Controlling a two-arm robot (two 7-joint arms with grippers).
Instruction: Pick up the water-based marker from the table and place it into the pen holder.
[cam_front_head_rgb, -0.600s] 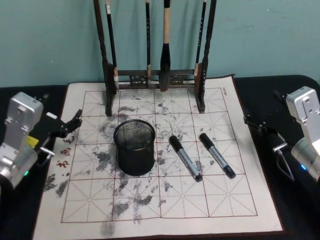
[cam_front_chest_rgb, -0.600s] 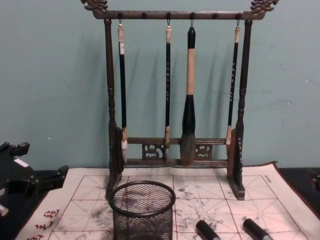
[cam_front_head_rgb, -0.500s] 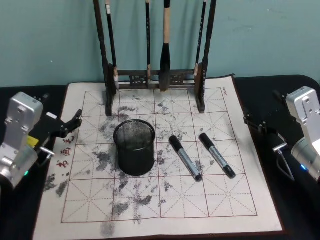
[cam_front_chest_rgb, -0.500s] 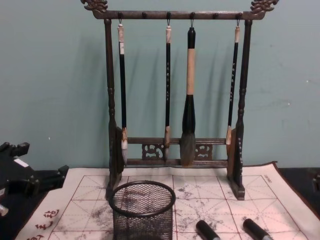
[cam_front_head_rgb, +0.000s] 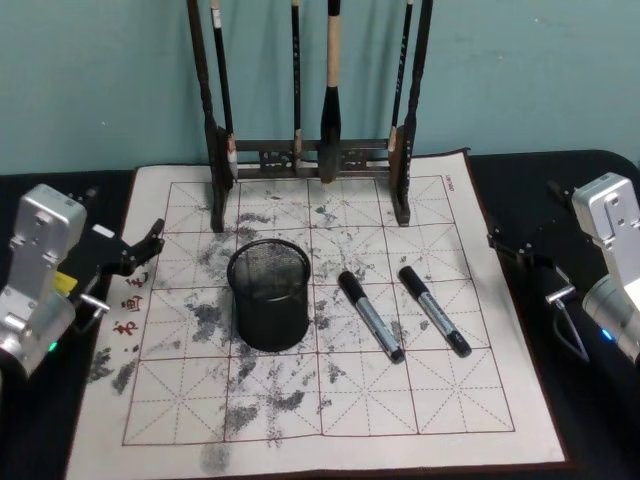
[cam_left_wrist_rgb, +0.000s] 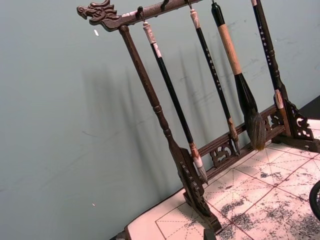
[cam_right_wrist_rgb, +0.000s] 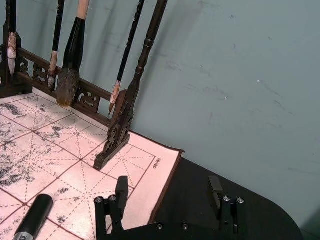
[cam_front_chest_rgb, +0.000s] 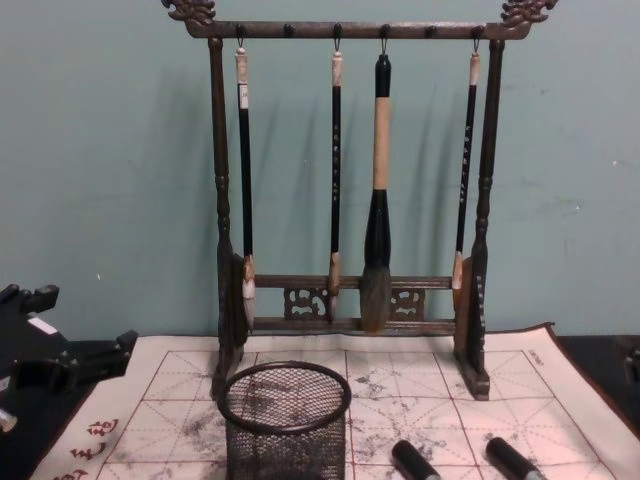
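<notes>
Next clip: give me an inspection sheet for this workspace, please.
Surface: ink-stained grid mat on a black table.
Job's things: pen holder upright mid-mat; inner marker and outer marker lie flat to its right, apart from it.
Clutter: brush rack with four hanging brushes at the mat's back edge.
Grippers: left gripper open at the mat's left edge; right gripper open off its right edge; both empty.
Cables: one loops down beside the right arm.
Surroundings: teal wall behind.

Black wire-mesh cylindrical pen holder (cam_front_head_rgb: 268, 293) stands upright, nearer the left gripper (cam_front_chest_rgb: 88, 318) and its jaws. Two grey, black-capped markers (cam_front_head_rgb: 370, 315) (cam_front_head_rgb: 434, 310) lie flat side by side, nearer the right gripper (cam_right_wrist_rgb: 167, 187) and its jaws.
</notes>
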